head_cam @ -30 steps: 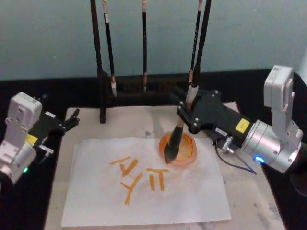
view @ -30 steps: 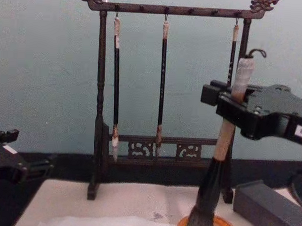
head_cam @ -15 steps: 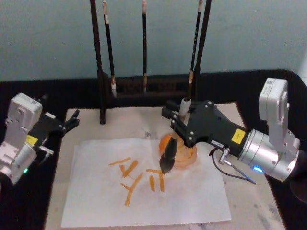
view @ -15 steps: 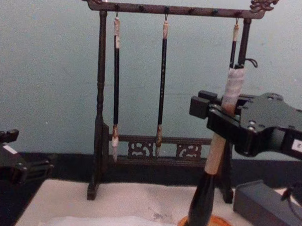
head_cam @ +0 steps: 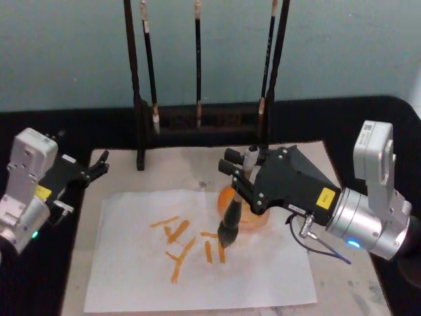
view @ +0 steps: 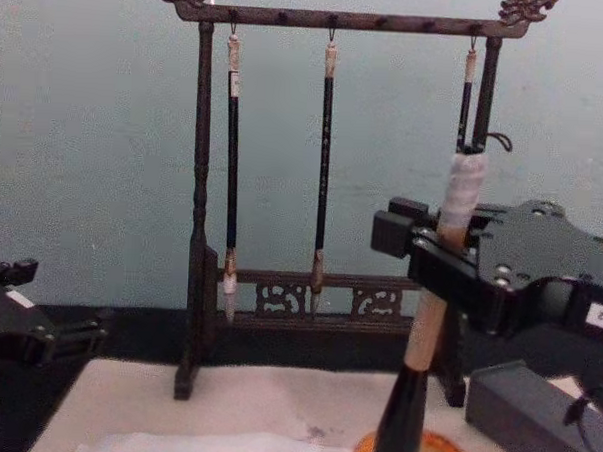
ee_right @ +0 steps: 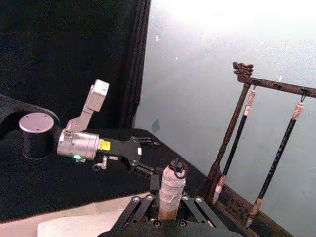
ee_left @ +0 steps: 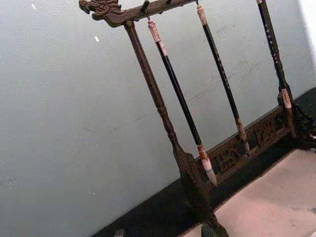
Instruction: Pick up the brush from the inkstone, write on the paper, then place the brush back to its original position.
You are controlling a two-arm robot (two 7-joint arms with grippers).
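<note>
Head view puts my right gripper (head_cam: 245, 174) clamped on the pale handle of the brush (head_cam: 231, 216), just under its white-wrapped end. The bristle tip is down on the paper (head_cam: 131, 276), which lies on the cream mat (head_cam: 74, 280) toward its near edge. The tip meets the sheet at the rightmost of the orange strokes (head_cam: 179, 238), and from the chest view the handle leans only slightly off upright.

By my reckoning the pick-up is done and the writing is well under way: several strokes sit in the sheet's middle and I am working on another. What is left is finishing the marks, lifting off, and laying the brush back on the inkstone (head_cam: 253, 220).

That inkstone is a shallow orange dish touching the paper's far right corner, just behind the bristles. I see nothing solid in it, and the brush and my gripper hide part of its bowl, so I cannot tell how much ink it holds.

My left gripper (head_cam: 99, 164) is parked at the mat's far left corner, fingers apart and empty.
</note>
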